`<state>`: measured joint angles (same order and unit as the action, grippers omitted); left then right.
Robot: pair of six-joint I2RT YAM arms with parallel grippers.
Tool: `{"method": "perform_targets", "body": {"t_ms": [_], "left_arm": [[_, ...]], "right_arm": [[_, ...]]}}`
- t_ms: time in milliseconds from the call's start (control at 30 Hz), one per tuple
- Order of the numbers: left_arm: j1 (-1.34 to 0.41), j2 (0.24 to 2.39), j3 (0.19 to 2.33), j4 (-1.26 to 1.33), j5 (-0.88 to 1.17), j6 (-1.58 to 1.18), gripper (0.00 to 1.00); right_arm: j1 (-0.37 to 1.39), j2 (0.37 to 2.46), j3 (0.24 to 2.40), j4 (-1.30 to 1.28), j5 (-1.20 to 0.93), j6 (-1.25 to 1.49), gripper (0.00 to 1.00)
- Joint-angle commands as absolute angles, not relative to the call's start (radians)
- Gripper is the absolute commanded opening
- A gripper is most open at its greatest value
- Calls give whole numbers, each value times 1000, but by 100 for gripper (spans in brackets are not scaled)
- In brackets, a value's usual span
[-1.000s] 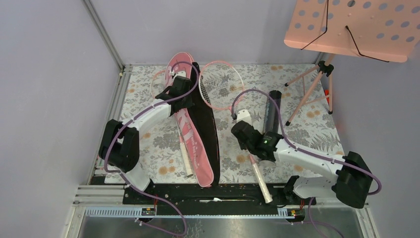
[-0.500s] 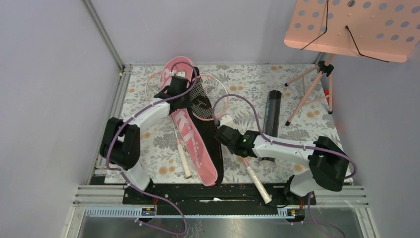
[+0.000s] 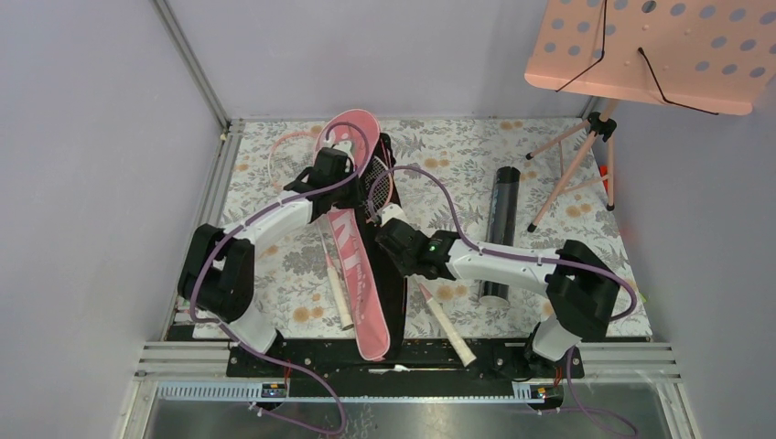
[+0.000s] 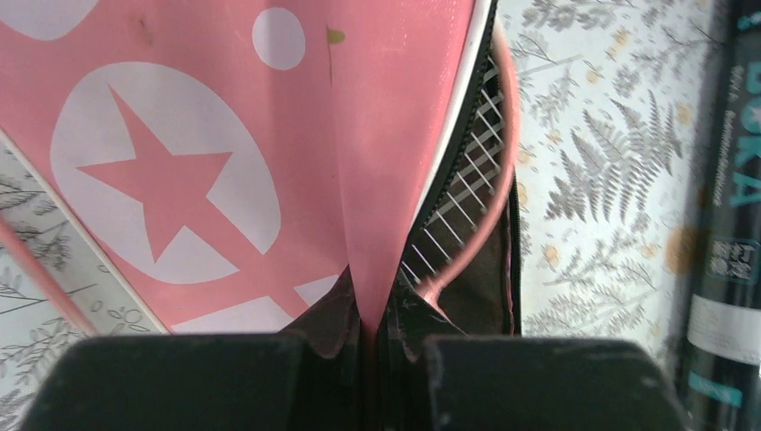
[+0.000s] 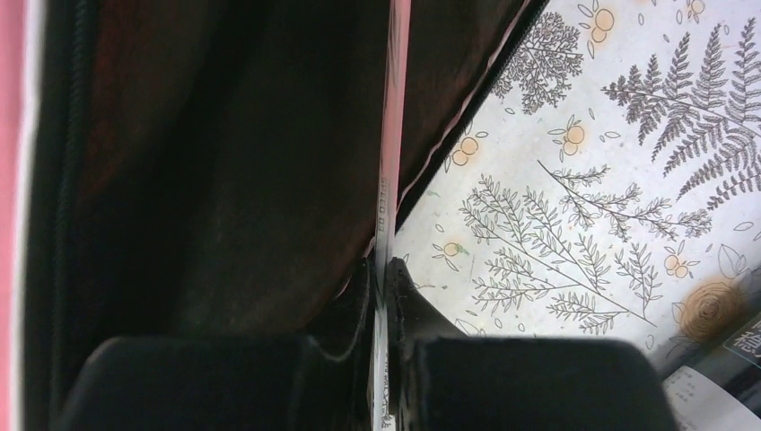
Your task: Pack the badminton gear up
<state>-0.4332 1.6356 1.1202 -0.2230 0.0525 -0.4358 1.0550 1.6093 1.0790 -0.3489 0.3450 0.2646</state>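
Left wrist | left fingers (image 4: 224, 382) clamp pink star-printed cover (image 4: 179, 135) flap | right fingers (image 5: 224, 382) clamp racket (image 5: 392, 135) shaft | strung head inside cover

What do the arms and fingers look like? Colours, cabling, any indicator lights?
Both the left arm and right arm have white links with bulky black joint housings. A purple cable loops along each. A green light glows near the right wrist. The fingers are matte black, blocky.

You will find the cover (image 3: 352, 247) mid-desk (image 3: 439, 155), one racket (image 3: 447, 320) head-first inside it, the second racket (image 3: 337, 293) just left, the tube (image 3: 501, 219) right, and the music stand (image 3: 586, 155) behind-right.
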Motion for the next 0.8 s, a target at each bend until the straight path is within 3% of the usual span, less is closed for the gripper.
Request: {"method": "perform_targets", "body": {"t_ms": [0,200,500,767], "left_arm": [[-446,1550,1086,-99,217,-456,0],[-459,1468,988,-36,300,-534,0],[-473,1343,817,128,493,-653,0],[-476,1281,720,287,612,-780,0]], "right_arm": [[1068,1635,1135,-225,336,285,0],[1056,1667,1189,-88,450,344,0],[914,1677,1278,32,152,528,0],[902,1727,1320,50,147,679,0]]}}
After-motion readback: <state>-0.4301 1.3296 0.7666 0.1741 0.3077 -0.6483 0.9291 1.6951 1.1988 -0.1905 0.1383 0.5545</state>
